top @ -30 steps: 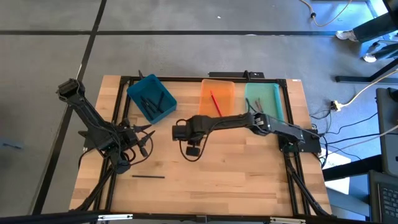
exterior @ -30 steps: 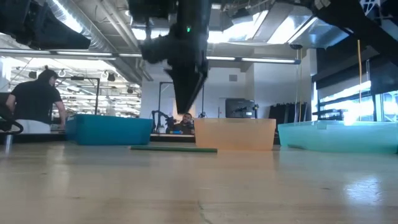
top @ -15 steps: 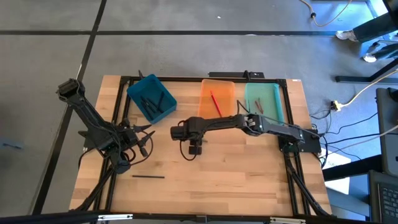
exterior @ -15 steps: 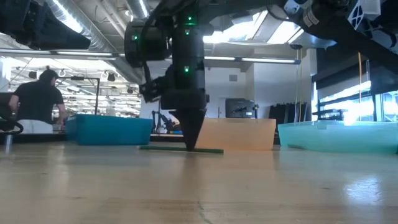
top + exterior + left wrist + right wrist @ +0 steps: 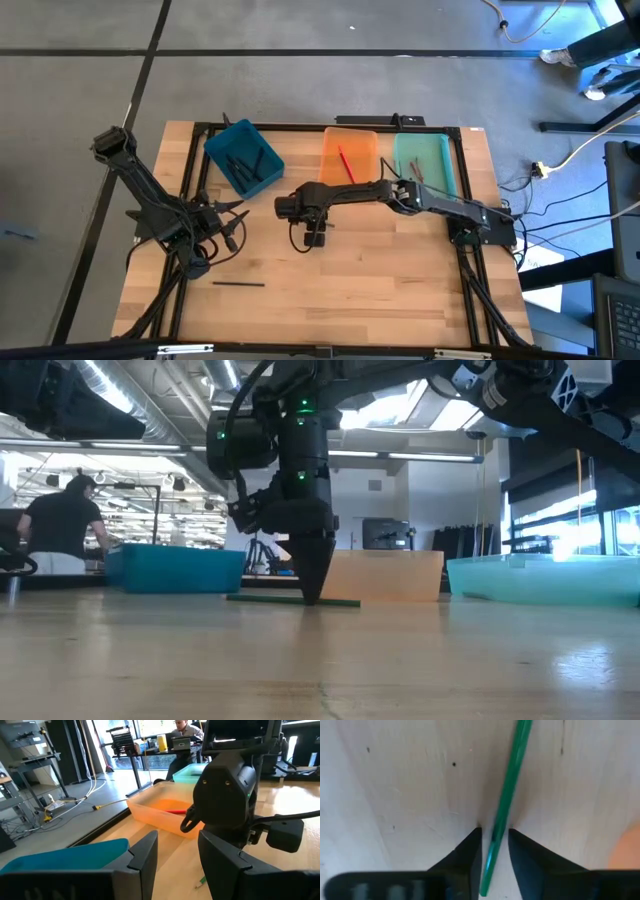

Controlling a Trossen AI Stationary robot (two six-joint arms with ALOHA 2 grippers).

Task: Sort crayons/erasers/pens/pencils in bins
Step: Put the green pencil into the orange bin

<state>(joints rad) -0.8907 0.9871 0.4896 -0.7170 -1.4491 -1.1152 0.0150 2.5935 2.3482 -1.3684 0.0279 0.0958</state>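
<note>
Green stick on the bare wood, between the right gripper's fingertips

Green pencil or pen [image 5: 507, 800] is our thing of the moment: a thin, straight stick lying flat on the table [image 5: 400, 290], just in front of the orange bin [image 5: 348, 158] and near the middle of the board. We judge it light and stiff, with a smooth, probably slippery skin, so it will roll or skid if nudged from one side only. It lies low on the wood, which leaves little to pinch.

We would take it near its middle, across its width, so it does not swing once lifted. Our right gripper [image 5: 494, 837] stands tip-down on the table with the stick running between its two dark fingers [image 5: 470, 850]. A narrow gap shows on each side, so the fingers straddle the stick, nearly closed, and we cannot say they clamp it yet. From the low view the gripper [image 5: 310, 595] touches down on the stick's line [image 5: 340, 601], a little off its centre as far as we can tell.

Farther out, the teal-blue bin [image 5: 243, 157] holds dark sticks, the orange bin a red one, the mint bin [image 5: 423, 160] a few more. One black stick [image 5: 238, 283] lies apart near the front edge. Our left gripper [image 5: 177, 855] waits at the table's left, fingers apart, holding nothing.
</note>
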